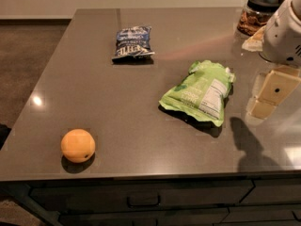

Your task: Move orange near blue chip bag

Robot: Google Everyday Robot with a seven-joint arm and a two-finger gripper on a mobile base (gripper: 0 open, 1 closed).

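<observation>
The orange [78,145] sits on the dark grey countertop [94,79] near its front left corner, with a small dark dimple facing the camera. The blue chip bag [133,43] lies flat toward the back of the counter, left of centre, far from the orange. My gripper [270,95], cream-coloured under a white arm [284,34], hangs above the counter at the right edge of the view. It is far to the right of the orange, holds nothing, and casts a shadow on the surface below it.
A light green bag with a white nutrition label [200,93] lies mid-counter, between the gripper and the orange. A glass jar with a black lid [258,13] stands at the back right. The counter's front edge runs just below the orange, with drawers [143,200] beneath.
</observation>
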